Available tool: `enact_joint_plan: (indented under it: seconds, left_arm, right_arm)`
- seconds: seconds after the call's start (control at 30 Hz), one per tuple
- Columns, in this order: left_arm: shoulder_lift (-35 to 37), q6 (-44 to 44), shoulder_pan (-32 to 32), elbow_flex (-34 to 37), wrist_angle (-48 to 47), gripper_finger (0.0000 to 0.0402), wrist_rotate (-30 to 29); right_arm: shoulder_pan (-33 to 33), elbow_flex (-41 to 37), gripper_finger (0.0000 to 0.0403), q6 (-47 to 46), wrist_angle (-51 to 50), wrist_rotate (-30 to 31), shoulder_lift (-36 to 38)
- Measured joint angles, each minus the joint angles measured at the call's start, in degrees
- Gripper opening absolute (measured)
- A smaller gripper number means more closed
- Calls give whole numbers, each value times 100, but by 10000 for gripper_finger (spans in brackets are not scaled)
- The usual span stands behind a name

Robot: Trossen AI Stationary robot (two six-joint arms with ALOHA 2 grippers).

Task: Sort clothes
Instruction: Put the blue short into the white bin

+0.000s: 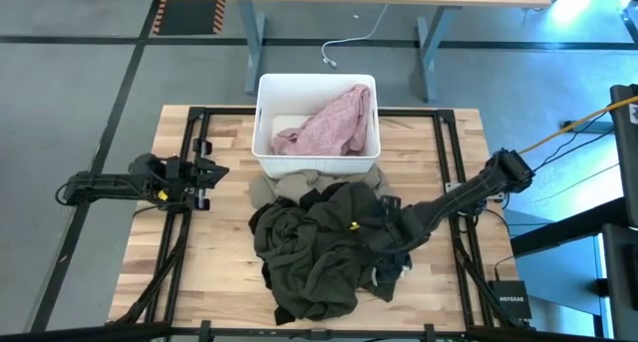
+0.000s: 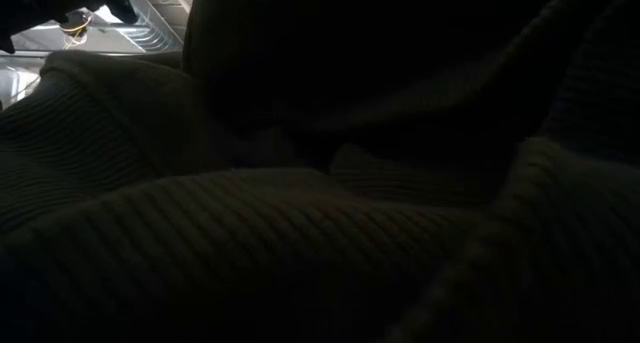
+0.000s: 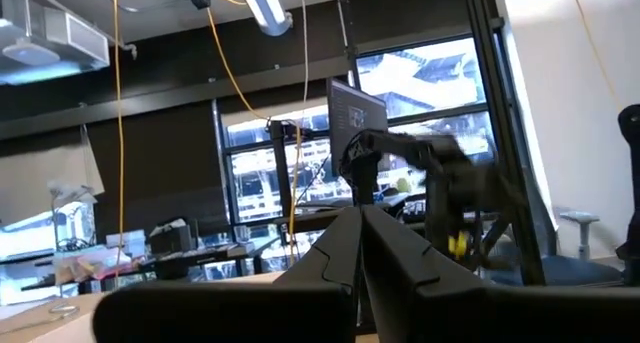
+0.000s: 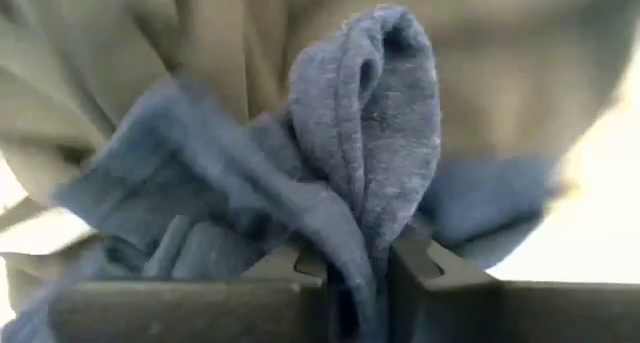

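Observation:
A pile of clothes lies on the wooden table: a large olive-green garment [image 1: 309,247] on top, a beige-tan piece [image 1: 284,185] at its far side, and a navy piece [image 1: 391,272] at its right. A pale pink shirt [image 1: 329,125] lies in the white bin [image 1: 265,113]. My right gripper [image 1: 384,244] is down in the right side of the pile, shut on a fold of the navy-blue fabric [image 4: 370,133]. My left gripper [image 1: 211,172] hovers at the table's left, shut and empty. Ribbed dark cloth [image 2: 300,223] fills the low view. My right gripper pinches a bunched fold of the navy-blue fabric [image 4: 365,253] between its two fingers; several layers pass between the fingertips. The fold stands up past the fingers, and the rest of the piece spreads against the olive garment. The high view hides the contact under the cloth.
The white bin stands at the table's far middle, touching the pile's far edge. A black metal frame [image 1: 439,143] runs around the table. Bare wood shows at the near left [image 1: 199,262] and the far right.

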State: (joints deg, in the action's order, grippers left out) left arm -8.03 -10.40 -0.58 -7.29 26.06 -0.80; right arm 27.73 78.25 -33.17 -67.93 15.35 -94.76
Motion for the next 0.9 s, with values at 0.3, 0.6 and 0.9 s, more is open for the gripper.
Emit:
enact_joint_plan:
  seconds: [0.3,0.6,0.9]
  left_arm:
    - [0,14,0,0,-43,8,2]
    - [0,14,0,0,-70,8,4]
    - [0,-4,0,0,-113,8,4]
  right_arm:
    - [-325,2274,26,1472,-259,1596,11]
    - [-1279,3593,31,3105,678,2884,18]
    - [-2526,3952,30,5118,3650,2731,22]
